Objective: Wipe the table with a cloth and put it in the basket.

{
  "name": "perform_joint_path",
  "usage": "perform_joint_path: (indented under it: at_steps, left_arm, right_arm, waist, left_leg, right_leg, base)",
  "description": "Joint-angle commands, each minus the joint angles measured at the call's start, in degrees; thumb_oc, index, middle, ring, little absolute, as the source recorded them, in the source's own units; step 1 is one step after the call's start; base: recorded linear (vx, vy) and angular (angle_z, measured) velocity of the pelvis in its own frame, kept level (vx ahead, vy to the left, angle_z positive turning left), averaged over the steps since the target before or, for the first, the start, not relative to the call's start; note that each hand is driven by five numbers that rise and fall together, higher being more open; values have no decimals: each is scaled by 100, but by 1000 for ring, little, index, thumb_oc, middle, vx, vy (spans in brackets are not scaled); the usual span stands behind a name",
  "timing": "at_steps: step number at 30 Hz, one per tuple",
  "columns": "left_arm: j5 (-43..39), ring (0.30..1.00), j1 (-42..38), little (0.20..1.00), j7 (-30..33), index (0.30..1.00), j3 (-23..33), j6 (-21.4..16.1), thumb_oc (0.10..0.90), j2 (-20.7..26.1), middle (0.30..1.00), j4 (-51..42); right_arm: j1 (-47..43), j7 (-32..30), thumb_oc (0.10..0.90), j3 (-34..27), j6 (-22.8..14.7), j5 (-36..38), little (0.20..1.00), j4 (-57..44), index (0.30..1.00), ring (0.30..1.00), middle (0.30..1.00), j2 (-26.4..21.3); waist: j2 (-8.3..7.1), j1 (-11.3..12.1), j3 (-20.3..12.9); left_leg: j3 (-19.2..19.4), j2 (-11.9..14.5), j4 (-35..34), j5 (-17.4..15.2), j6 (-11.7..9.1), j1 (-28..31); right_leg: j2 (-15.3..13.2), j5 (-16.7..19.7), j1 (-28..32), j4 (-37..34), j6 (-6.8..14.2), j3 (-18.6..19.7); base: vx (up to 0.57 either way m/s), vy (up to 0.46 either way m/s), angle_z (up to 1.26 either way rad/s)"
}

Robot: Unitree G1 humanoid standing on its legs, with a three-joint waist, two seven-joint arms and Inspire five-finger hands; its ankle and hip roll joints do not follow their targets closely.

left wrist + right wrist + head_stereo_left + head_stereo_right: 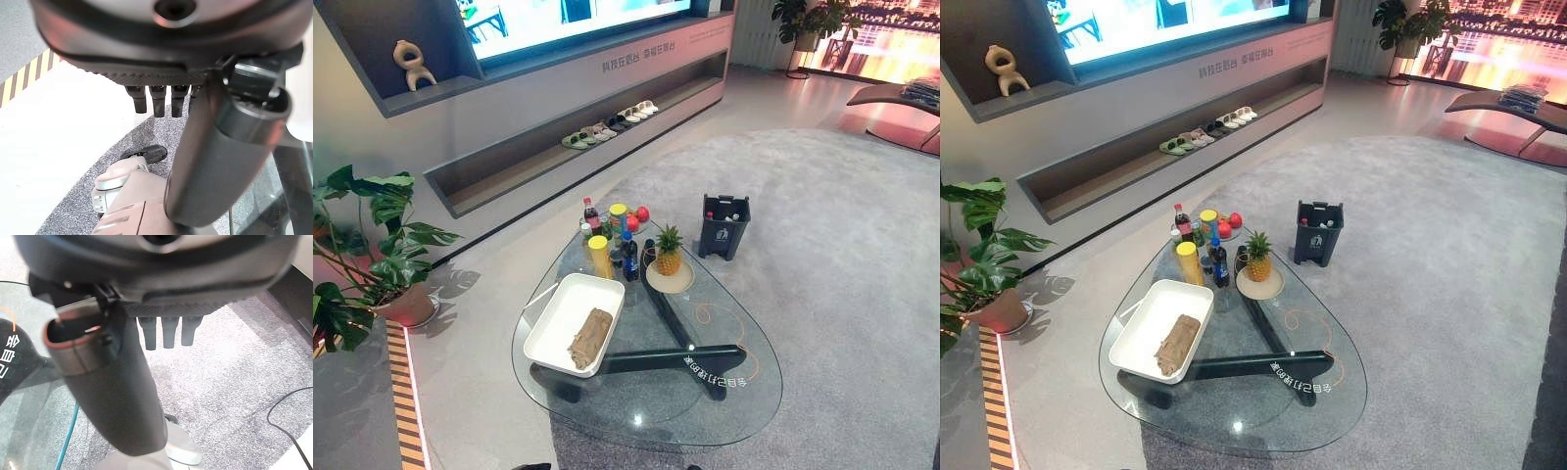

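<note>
Already the cloth (590, 338) is seen in the basket (551, 318) on the tabletop (705, 411); left hand (161, 100) and right hand (168, 333) fingers hang straight, empty.

Table: rounded glass top (636, 411), dark base.
On it: white basket (548, 328), bottles (628, 257), yellow canister (599, 257), plate with pineapple (668, 253).

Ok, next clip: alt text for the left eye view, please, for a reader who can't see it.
A brown cloth lies inside a white basket on a rounded glass table standing on a grey carpet. At the table's far end are bottles, a pineapple on a plate and red fruit; a dark bin stands just beyond.
</note>
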Motion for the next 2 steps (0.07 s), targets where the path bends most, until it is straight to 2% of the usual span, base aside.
perform_joint_path:
  at_steps: [1,2]
  left_arm:
    - [67,900,-502,900,141,900,2,-135,800,77,900,255]
    - [71,900,-498,900,152,900,-5,-142,800,64,900,242]
  right_arm:
    - [-430,-93,800,271,-43,-132,900,250,900,900,900,-68]
    - [-438,-97,800,283,-32,-142,900,254,900,900,900,-51]
  waist:
    - [-166,-75,269]
    - [-163,-73,265]
  left_leg:
    - [7,-349,30,-383,150,70]
    - [3,-346,30,-392,153,83]
  right_leg:
    - [69,-237,288,91,143,-156]
    - [69,-245,294,98,142,-160]
  base:
    - [0,0,0]
    - [0,0,0]
